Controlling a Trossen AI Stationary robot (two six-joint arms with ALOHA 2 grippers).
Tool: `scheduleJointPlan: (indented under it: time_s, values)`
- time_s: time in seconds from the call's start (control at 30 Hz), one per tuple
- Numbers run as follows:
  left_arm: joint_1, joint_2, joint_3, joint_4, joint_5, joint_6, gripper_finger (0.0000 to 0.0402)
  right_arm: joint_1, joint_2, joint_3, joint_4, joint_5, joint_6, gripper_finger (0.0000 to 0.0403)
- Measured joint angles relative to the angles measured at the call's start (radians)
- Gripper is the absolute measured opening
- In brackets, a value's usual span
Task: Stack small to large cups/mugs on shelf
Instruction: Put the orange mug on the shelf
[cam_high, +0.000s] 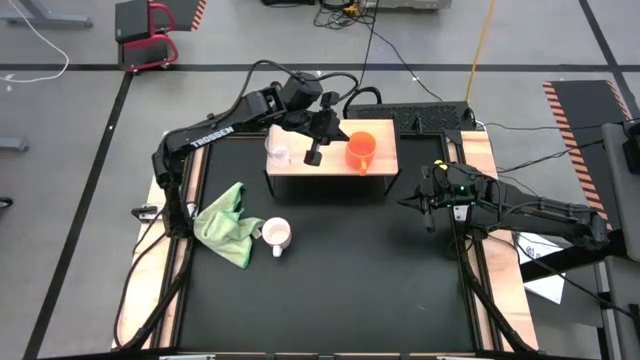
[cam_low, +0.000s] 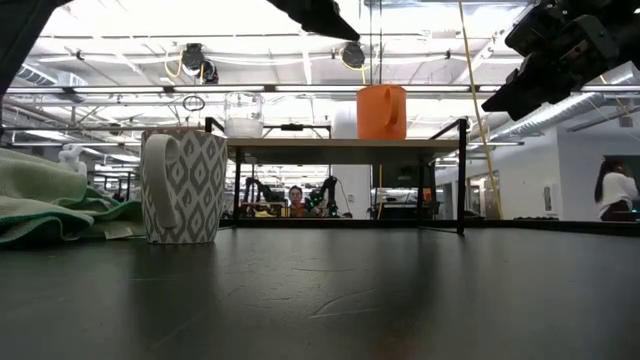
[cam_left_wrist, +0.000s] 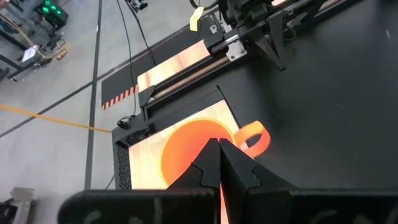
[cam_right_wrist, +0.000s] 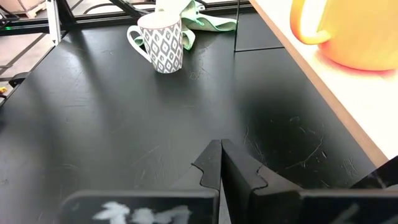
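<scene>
Closest to the low camera stood the white mug (cam_low: 183, 186) on the dark surface (cam_high: 330, 270), touching the green cloth (cam_high: 228, 224), in front of the shelf (cam_high: 330, 172). Both hands were pressed fully closed and held nothing. The left hand (cam_high: 313, 152) hovered over the shelf, between the small clear glass cup (cam_high: 279, 152) and the orange mug (cam_high: 360, 150), which both stood on the shelf top. The right hand (cam_high: 428, 212) hung above the surface just beside the shelf, well apart from the white mug.
</scene>
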Motion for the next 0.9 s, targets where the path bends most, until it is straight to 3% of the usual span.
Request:
scheduleJointPlan:
  time_s: [0.47, 0.9]
  values:
    - [0.013, 0.119, 0.098, 0.031, 0.025, 0.020, 0.0000, 0.000, 0.001, 0.000, -0.001, -0.001, 0.000, 0.0000]
    - [0.008, 0.123, 0.100, -0.011, 0.019, -0.002, 0.0017, 0.000, 0.001, 0.000, -0.002, -0.001, 0.000, 0.0000]
